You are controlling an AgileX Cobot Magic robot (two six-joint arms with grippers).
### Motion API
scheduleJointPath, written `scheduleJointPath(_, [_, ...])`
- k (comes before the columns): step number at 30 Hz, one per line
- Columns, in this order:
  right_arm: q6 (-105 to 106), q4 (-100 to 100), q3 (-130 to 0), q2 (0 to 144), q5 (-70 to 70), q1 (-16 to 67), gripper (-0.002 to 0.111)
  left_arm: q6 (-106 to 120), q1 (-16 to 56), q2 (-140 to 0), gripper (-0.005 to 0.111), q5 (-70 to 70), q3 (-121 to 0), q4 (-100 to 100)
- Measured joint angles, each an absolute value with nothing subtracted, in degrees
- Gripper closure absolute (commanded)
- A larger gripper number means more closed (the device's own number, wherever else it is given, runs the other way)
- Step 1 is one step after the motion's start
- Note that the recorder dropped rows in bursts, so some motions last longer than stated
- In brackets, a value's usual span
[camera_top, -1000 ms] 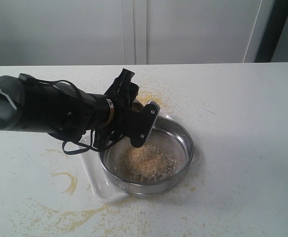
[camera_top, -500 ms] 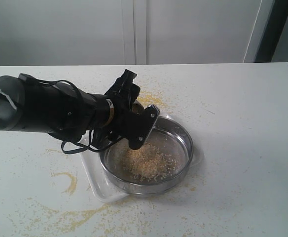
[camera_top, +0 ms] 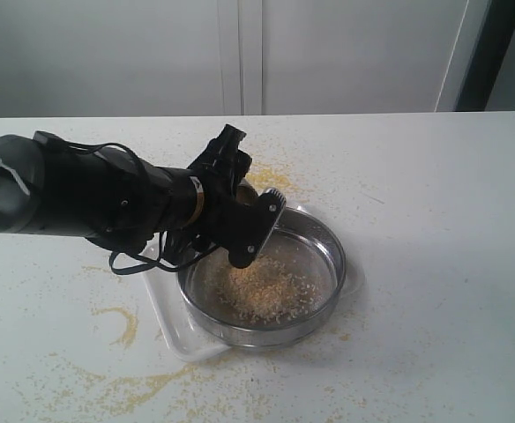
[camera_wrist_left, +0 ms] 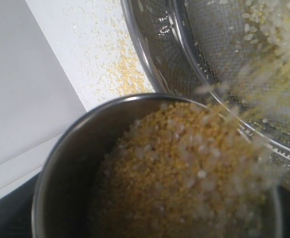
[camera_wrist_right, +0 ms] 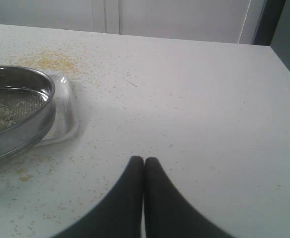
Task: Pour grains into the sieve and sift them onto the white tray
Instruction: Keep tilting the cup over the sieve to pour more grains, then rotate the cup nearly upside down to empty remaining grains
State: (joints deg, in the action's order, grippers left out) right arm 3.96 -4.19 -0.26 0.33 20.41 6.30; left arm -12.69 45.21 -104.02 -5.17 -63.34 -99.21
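Note:
My left gripper (camera_top: 240, 196) is shut on a small steel cup (camera_wrist_left: 65, 163), tipped over the sieve's far-left rim. The cup is full of the beige grains (camera_wrist_left: 184, 168), which blur as they spill over its lip into the mesh. The sieve (camera_top: 328, 240) sits on the white tray (camera_top: 165, 310) and holds a pile of grains (camera_top: 262, 291). The left fingers show as dark blurs at both sides of the cup in the left wrist view. My right gripper (camera_wrist_right: 144, 161) is shut and empty, low over the bare table to the right of the sieve (camera_wrist_right: 33, 116) and tray (camera_wrist_right: 68, 114).
Spilled yellow meal lies scattered on the white table: a curl at the front left (camera_top: 125, 322), a patch behind the sieve (camera_top: 271, 176), and specks along the front edge. A white wall with cabinet doors stands behind the table.
The left wrist has tipped the cup slightly further. The grain pile in the sieve has spread a bit. The sieve and tray have not moved.

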Motion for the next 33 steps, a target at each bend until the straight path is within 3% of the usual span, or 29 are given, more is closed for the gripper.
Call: scheduleJointPath(33, [3.96,-4.19,-0.26,0.33,20.41,6.30,0.108,-4.22,45.21,-104.02,0.107,-5.17,-63.34,-99.21])
